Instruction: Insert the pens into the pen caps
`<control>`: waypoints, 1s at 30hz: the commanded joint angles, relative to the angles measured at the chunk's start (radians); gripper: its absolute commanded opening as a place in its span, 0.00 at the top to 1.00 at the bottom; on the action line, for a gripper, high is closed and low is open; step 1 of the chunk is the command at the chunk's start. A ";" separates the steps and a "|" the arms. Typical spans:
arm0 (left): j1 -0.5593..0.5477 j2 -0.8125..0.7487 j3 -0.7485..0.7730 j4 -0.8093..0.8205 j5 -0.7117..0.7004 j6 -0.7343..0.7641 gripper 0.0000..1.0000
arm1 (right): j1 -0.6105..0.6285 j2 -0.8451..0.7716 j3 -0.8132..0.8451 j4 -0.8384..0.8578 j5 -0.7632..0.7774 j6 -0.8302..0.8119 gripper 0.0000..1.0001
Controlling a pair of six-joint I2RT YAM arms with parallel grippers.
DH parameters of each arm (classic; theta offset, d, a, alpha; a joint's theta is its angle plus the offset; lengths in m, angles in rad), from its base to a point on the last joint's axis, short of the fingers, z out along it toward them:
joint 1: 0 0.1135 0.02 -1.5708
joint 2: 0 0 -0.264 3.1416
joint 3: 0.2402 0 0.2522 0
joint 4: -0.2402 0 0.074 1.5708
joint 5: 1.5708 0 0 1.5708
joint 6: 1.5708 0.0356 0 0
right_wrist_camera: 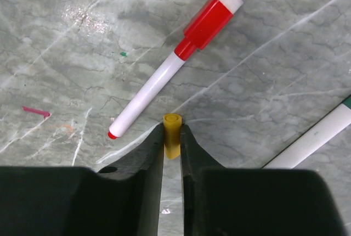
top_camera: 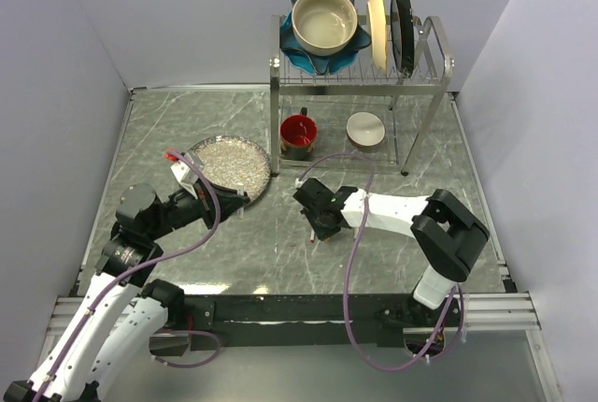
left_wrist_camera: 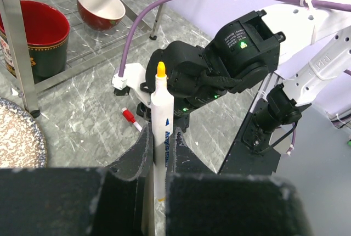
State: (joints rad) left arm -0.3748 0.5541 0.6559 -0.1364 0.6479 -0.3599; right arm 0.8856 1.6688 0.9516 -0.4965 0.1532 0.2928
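My left gripper (left_wrist_camera: 162,137) is shut on a white-barrelled pen (left_wrist_camera: 163,116) that stands upright, its bare yellow tip pointing up. It sits at the left of the table in the top view (top_camera: 241,204). My right gripper (right_wrist_camera: 172,133) is shut on a small yellow pen cap (right_wrist_camera: 172,136), held just over the marble table with its open end facing up towards the camera. The right gripper (top_camera: 322,222) is mid-table. A red pen (right_wrist_camera: 170,71) lies on the table just beyond the cap, a red cap (right_wrist_camera: 210,20) on its far end. Part of a green-ended pen (right_wrist_camera: 317,139) lies at the right.
A wire dish rack (top_camera: 360,84) stands at the back with a bowl (top_camera: 324,21) and plates (top_camera: 392,28) on top, and a red mug (top_camera: 298,133) and small bowl (top_camera: 365,128) beneath. A speckled plate (top_camera: 229,164) lies at back left, close to the left gripper.
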 commanded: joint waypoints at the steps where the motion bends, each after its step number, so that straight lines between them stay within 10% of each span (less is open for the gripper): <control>1: -0.003 -0.006 -0.001 0.032 -0.007 0.015 0.99 | 0.015 0.020 -0.022 -0.034 0.022 0.055 0.89; 20: -0.053 -0.055 -0.191 0.306 0.088 -0.318 0.99 | 0.015 -0.328 0.090 -0.070 0.083 0.187 1.00; 30: -0.121 0.000 -0.416 0.700 0.076 -0.562 0.99 | 0.116 -0.527 0.079 0.269 0.054 0.289 1.00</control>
State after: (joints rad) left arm -0.4553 0.5209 0.3103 0.3027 0.7204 -0.7742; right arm 0.9512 1.2087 1.0393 -0.4290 0.2058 0.5163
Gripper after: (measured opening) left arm 0.082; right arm 0.206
